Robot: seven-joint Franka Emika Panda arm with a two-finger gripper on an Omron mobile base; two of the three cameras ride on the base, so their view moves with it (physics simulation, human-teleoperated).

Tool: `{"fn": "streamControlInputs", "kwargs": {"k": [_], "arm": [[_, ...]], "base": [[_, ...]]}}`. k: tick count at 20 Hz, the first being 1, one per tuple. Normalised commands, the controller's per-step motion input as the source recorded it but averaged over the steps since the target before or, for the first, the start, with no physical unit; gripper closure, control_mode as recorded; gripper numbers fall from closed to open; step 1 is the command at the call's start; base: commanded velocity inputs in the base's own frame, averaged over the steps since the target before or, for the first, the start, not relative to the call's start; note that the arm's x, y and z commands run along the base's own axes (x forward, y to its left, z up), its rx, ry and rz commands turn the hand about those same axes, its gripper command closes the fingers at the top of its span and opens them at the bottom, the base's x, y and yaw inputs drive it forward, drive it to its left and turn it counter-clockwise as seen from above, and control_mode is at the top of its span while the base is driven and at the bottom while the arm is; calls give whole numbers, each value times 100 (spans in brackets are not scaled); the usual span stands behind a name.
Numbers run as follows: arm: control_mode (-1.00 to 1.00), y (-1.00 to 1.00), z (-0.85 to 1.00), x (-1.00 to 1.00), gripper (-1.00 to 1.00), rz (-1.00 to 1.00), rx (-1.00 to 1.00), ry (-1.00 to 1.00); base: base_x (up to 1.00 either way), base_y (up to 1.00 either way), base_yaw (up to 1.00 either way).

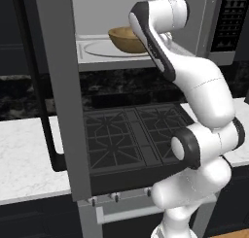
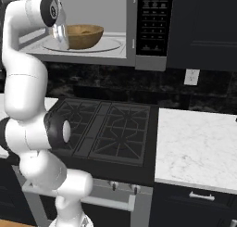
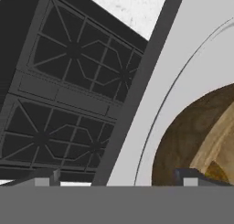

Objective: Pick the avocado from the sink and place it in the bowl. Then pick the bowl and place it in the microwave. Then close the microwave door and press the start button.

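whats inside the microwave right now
The bowl sits on the round glass turntable inside the microwave. The bowl's wall and the arm hide its inside in both base views, so its contents cannot be confirmed.

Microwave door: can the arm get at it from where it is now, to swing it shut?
Probably yes. The microwave door stands wide open left of the arm, nothing between them. The open gripper must first back out of the microwave, away from the bowl.
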Motion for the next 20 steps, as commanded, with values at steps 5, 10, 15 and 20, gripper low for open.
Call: {"fn": "streamControlInputs", "kwargs": {"k": [5, 10, 15, 20], "arm": [[-100, -12, -56, -100, -100, 0, 0, -16], [-100, -11, -59, -99, -100, 0, -4, -7], [-100, -5, -59, -48, -100, 0, -17, 3], [-100, -2, -43, 4, -100, 0, -22, 14]], "base": [[0, 0, 0], [0, 0, 0], [0, 0, 0], [0, 0, 0]]}}
